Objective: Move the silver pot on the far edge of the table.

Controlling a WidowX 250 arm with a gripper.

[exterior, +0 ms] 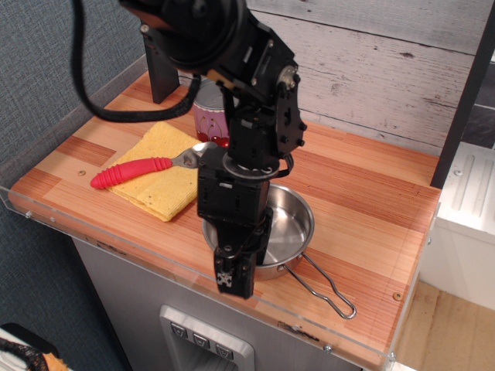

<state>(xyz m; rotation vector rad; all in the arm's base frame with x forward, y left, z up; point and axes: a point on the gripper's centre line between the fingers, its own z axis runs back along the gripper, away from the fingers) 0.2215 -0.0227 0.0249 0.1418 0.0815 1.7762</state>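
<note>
- The gripper [234, 272] is hanging over the near rim of the pot [285, 224]; its fingers look pressed close on that rim, though I cannot tell for sure.
- The pot is sitting near the front edge of the table [371, 193], right of centre.
- It is looking light, stiff and slippery; the thin rim seems the likeliest hold.
- Its wire handle [329, 284] is pointing near-right, setting the long axis.

Silver pot [290, 220] glossy steel; table [371, 224] smooth striped wood; cloth [166, 174] matt yellow weave.
</note>
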